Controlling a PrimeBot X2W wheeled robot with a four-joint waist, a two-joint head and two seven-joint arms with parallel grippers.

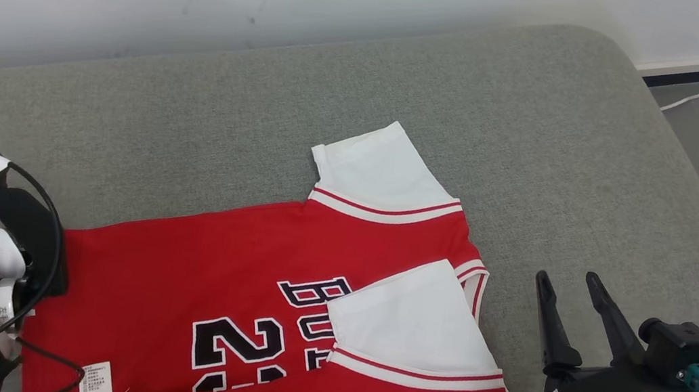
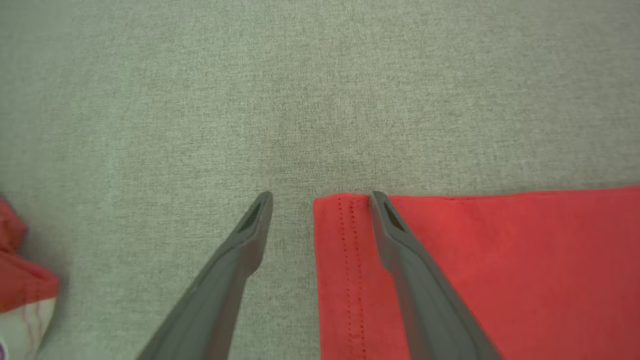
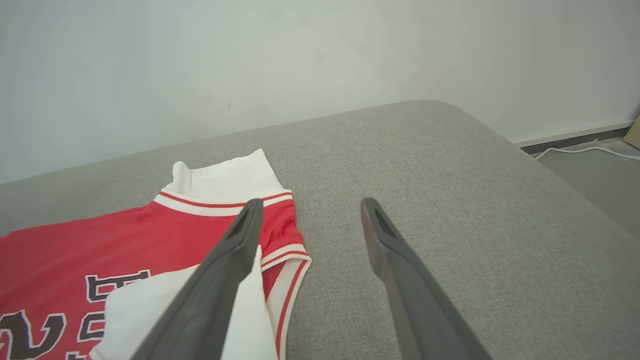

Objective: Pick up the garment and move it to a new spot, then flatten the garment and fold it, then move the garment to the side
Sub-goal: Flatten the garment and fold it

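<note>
red jersey (image 1: 173, 281) reads "bu" and "2"; white care label (image 1: 94, 381) unreadable.

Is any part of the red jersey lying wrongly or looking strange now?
Yes. One white sleeve lies folded over the front of the red jersey, covering part of the black lettering, while the other sleeve sticks outward.
</note>
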